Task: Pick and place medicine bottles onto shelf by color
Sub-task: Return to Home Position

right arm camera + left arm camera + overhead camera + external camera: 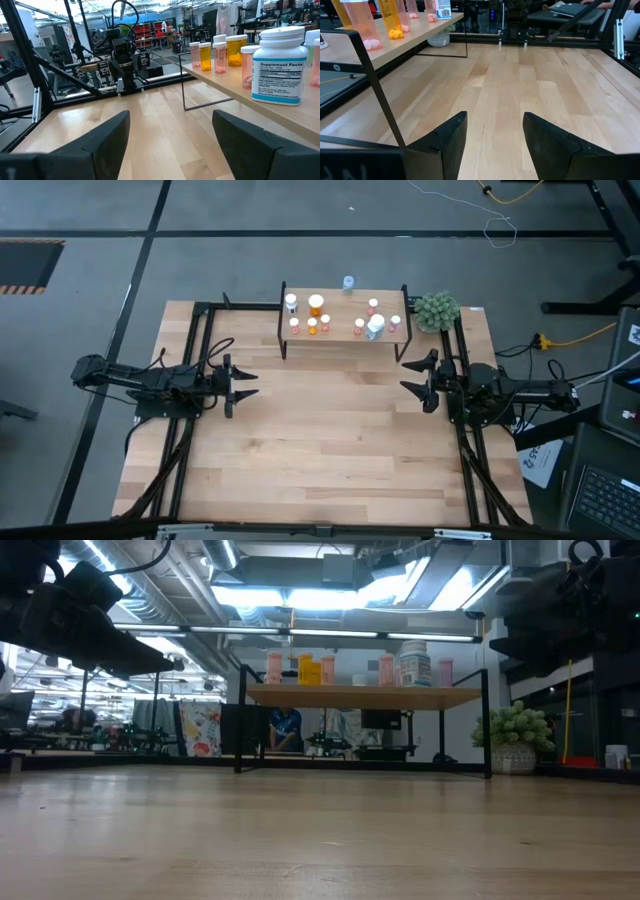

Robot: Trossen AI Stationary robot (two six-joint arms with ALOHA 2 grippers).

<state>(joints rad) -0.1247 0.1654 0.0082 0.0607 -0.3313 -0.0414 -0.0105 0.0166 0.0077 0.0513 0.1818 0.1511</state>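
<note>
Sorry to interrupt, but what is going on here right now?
Nothing is being handled. The medicine bottles stand on the shelf, orange toward the left arm's end, pink and the big white bottle toward the right's. The left end effector and right end effector hang open and empty at the sides of the table.

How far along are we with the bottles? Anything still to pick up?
Done: the medicine bottles, the large white bottle among them, stand on the shelf. In hand: nothing; the left gripper and right gripper sit open and empty at the table's sides. Left: no bottle shows on the tabletop, so picking looks finished. The colour grouping is hard to confirm from here.
</note>
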